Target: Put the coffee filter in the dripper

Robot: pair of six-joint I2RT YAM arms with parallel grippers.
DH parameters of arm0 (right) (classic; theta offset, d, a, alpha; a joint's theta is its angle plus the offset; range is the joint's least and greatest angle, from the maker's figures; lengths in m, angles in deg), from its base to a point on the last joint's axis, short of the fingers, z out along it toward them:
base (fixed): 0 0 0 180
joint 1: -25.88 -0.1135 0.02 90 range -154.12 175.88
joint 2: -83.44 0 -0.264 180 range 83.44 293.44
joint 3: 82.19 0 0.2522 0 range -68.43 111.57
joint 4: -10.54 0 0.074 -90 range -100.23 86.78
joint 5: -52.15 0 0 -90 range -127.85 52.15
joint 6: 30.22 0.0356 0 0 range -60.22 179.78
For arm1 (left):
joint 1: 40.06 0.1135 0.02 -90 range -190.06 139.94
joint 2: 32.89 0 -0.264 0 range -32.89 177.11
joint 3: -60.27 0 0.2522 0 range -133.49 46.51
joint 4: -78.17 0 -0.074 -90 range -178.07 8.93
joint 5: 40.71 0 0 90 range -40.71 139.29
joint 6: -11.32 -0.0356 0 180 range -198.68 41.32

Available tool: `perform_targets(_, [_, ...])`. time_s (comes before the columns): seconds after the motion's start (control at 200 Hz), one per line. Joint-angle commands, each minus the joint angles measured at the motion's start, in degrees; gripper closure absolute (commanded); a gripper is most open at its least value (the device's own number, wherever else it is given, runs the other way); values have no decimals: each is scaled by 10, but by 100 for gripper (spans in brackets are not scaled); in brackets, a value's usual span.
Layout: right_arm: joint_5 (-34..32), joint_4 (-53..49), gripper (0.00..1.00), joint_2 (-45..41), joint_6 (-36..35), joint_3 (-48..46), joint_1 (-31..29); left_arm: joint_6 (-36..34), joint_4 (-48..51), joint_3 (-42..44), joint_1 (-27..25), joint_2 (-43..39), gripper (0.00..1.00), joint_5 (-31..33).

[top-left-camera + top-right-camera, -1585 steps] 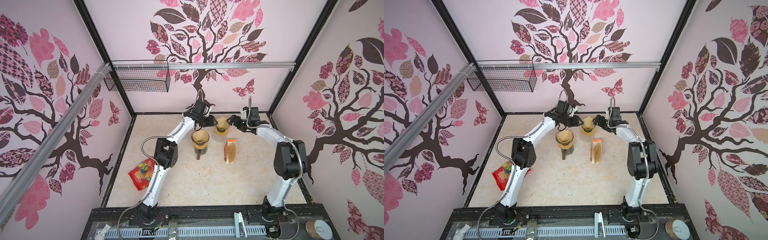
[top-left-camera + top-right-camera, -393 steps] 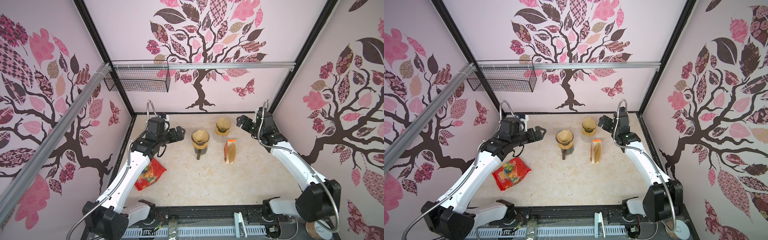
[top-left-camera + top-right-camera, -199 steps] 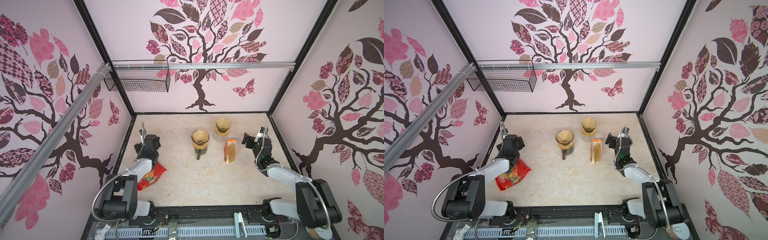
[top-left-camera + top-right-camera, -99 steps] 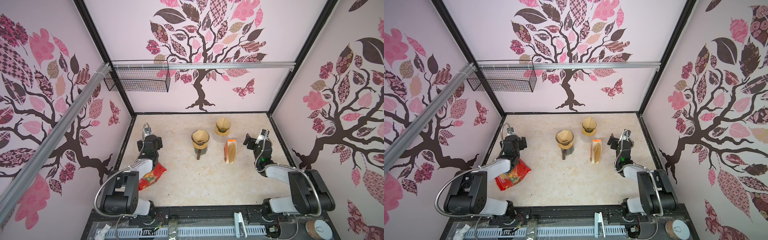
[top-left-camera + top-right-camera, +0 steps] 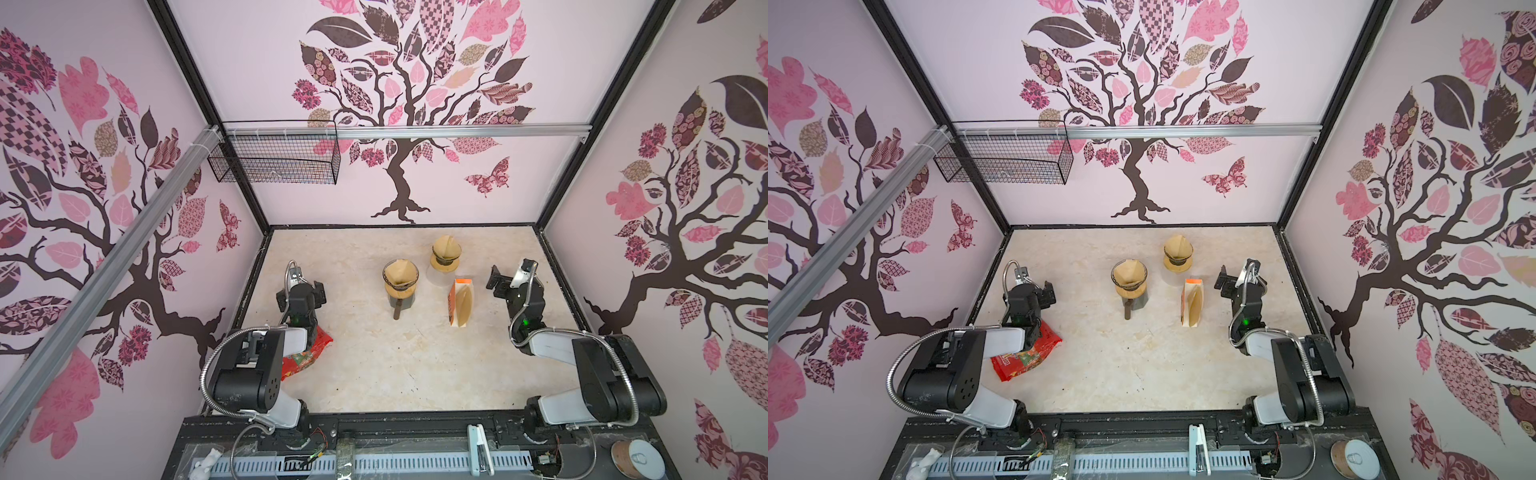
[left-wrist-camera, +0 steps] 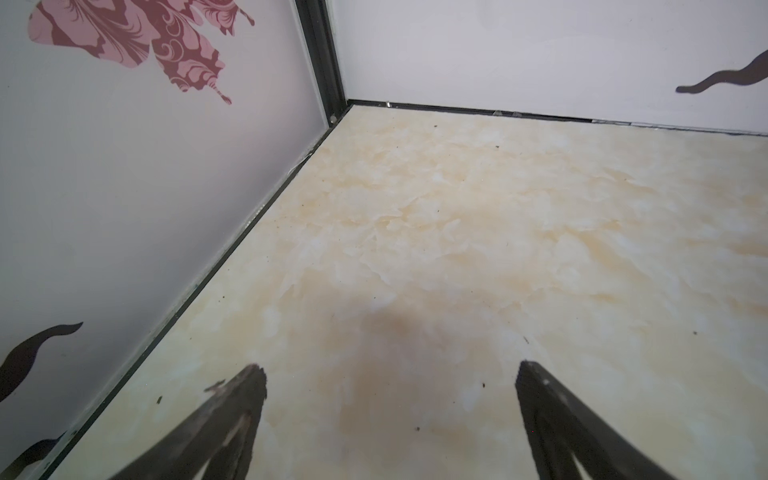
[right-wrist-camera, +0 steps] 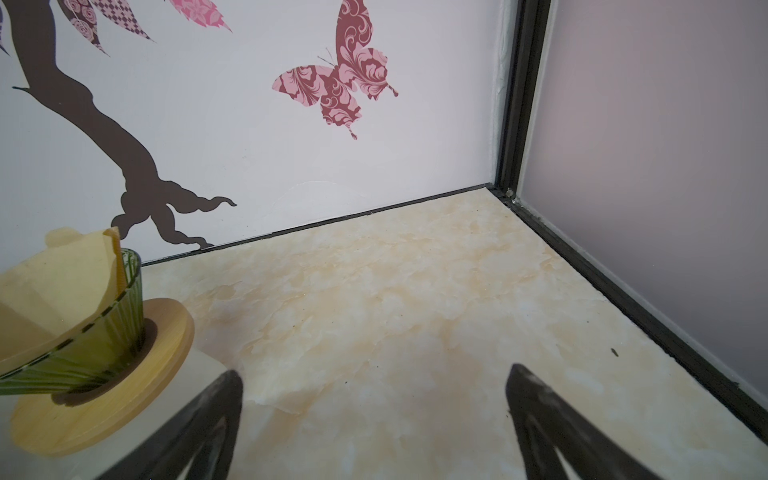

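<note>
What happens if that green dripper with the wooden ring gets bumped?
The dripper may tip: wide bowl on a narrow neck. Its ribbed glass-like wall looks breakable. The paper filter sits loosely inside and would probably shift.

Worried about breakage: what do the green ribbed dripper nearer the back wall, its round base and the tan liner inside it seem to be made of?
Green ribbed dripper: likely glass, glossy and see-through, though clear plastic is possible.
Round base: wood or bamboo, pale, matt, with faint grain.
Tan liner: unbleached paper, matt, thin, with a folded seam.
</note>
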Motion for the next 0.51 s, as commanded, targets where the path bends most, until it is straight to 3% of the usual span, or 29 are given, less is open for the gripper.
perform_targets(0.0, [-1,-133,0,-28,12,39,3,5,-36,16,7,-7,3,-27])
perform_targets(0.12, [-3,-114,0,-49,10,14,-2,6,-55,26,20,-3,3,-68])
perform_targets(0.355, [-41,-115,0,-71,-16,-21,-32,3,-112,50,20,15,3,-69])
perform_targets(0.5, [-39,18,0,-24,-31,-76,-38,3,-110,49,21,16,3,-69])
